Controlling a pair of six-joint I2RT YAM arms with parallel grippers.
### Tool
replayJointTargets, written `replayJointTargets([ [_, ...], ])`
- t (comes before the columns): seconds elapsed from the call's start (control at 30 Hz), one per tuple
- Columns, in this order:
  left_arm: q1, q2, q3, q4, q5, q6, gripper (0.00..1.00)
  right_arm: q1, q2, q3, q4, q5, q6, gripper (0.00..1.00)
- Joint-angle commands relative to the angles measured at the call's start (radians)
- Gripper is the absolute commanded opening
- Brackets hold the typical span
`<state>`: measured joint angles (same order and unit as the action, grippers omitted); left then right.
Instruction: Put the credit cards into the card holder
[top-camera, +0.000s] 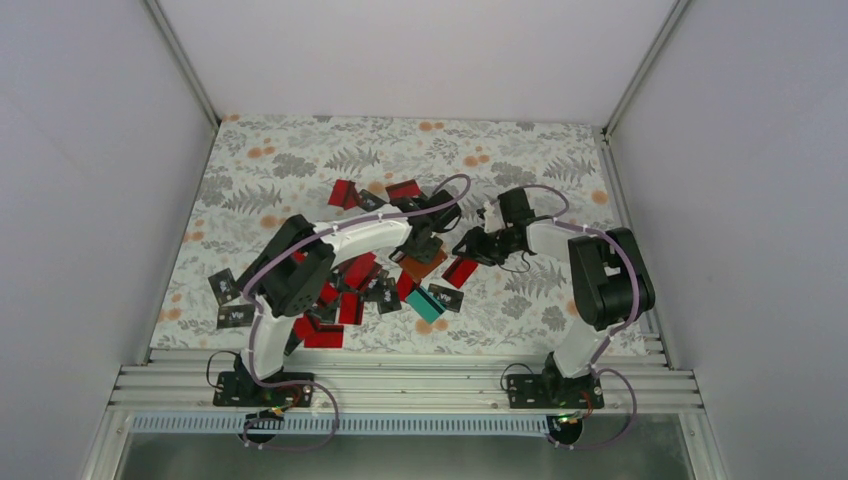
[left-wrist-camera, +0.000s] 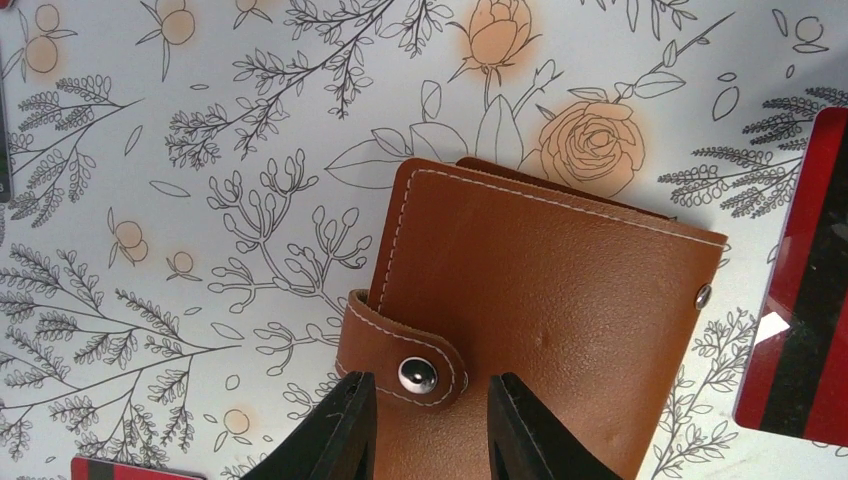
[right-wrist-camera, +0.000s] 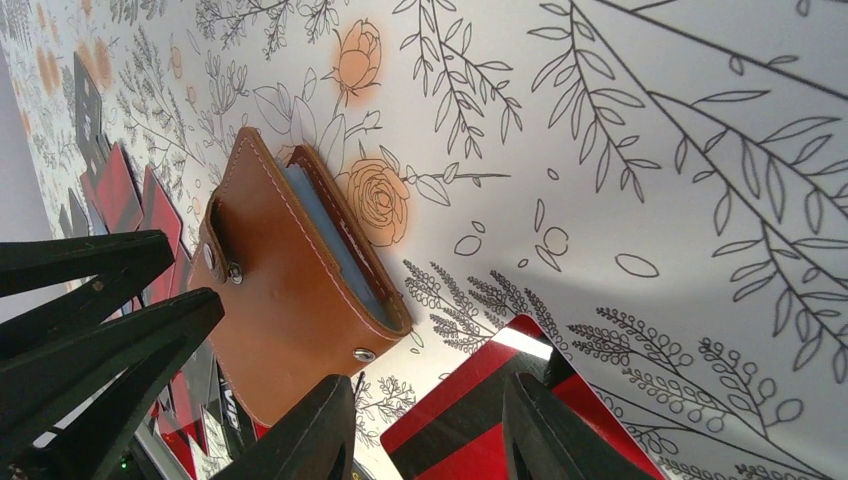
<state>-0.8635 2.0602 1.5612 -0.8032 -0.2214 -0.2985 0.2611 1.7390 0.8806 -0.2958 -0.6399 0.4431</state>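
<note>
No brand or word can be read: the black credit cards (top-camera: 345, 300) carry only small white marks, too small to make out, and the card holder (left-wrist-camera: 540, 330) shows bare brown leather with pale stitching and metal studs. The table wears a white cloth (left-wrist-camera: 200, 200) printed with line-drawn leaves and orange roses. Plain pale walls close it in on three sides, and a ribbed metal rail (top-camera: 400, 380) runs along the near edge. The holder lies flat near the middle of the cloth, folded, its strap unsnapped. The left gripper (left-wrist-camera: 430, 385) hangs right over that strap, its black fingers parted either side of the snap and pinching nothing. The right gripper (right-wrist-camera: 428, 385) sits just beside the holder's far edge, jaws likewise apart, with a red card (right-wrist-camera: 450, 430) lying below the gap
</note>
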Motion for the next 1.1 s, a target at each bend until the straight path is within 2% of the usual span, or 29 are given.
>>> replayJointTargets([
  [0.0,-0.011,0.007,0.016,-0.008,-0.015,0.023,0.31,-0.01,-0.017,-0.017,0.012,-0.013,-0.013,0.4],
  [0.33,-0.016,0.032,0.025,-0.009,-0.028,0.03,0.29,-0.017,-0.016,-0.02,0.009,-0.021,-0.02,0.4],
  [0.73,-0.022,0.055,0.022,-0.002,-0.064,0.032,0.2,-0.017,-0.008,-0.02,0.012,-0.038,-0.023,0.4],
  [1.07,-0.025,0.041,0.017,0.004,-0.064,0.044,0.03,-0.016,-0.033,-0.016,0.011,-0.07,-0.024,0.39],
])
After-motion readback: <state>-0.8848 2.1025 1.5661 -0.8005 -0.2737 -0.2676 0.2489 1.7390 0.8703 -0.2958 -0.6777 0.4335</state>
